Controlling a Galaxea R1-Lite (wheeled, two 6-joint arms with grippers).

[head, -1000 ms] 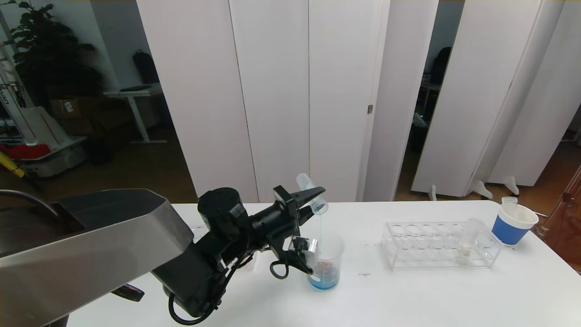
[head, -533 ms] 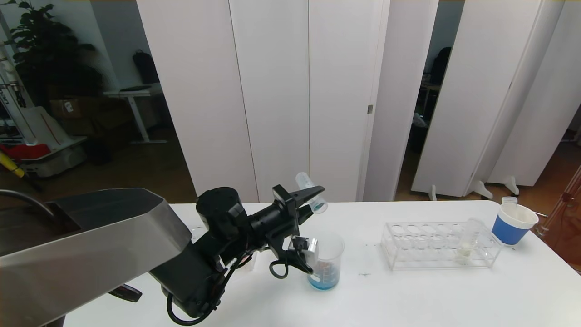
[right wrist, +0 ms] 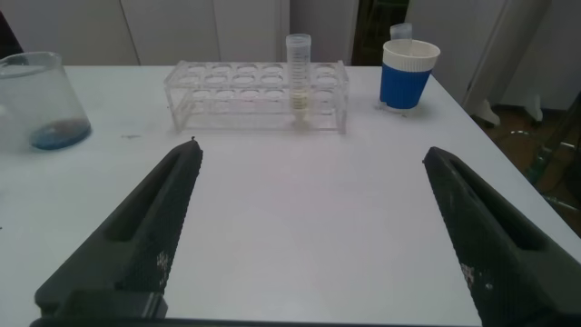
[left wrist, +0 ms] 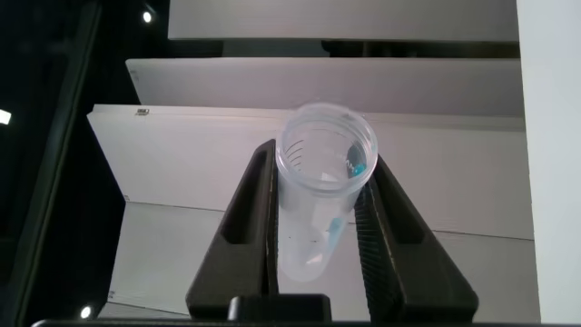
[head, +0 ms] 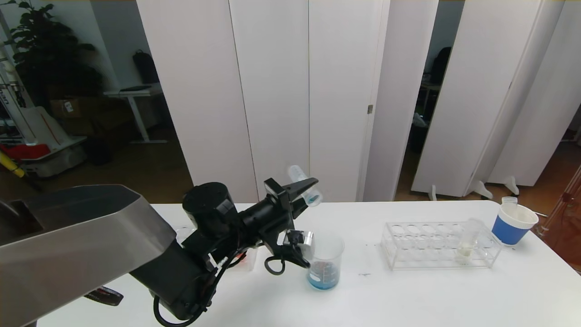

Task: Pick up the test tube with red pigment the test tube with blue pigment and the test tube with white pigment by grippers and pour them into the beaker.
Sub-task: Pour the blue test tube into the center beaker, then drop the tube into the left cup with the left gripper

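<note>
- My right hand (right wrist: pixel 304 227) hangs low over the bare white counter (right wrist: pixel 300 191), fingers spread wide and holding nothing; I judge it is waiting there for its turn.
- The beaker (head: pixel 325 261) stands on the counter just beside my left arm: clear glass, flared lip, white printed marks, a shallow pool of blue at the bottom.
- Above and slightly behind the beaker, my left hand (head: pixel 303 188) is clamped on the test tube with blue pigment (head: pixel 305 185), tipped mouth-down. The tube is smooth clear plastic and looks almost drained; only blue traces cling inside, so the pour seems finished.
- Farther to the right, the clear rack (head: pixel 439 245) keeps the test tube with white pigment (head: pixel 467 240) upright, ridged and cream-filled, within the right hand's reach.
- Beyond it stands a blue-and-white paper cup (head: pixel 513 223). I can't clearly make out a red tube.
</note>
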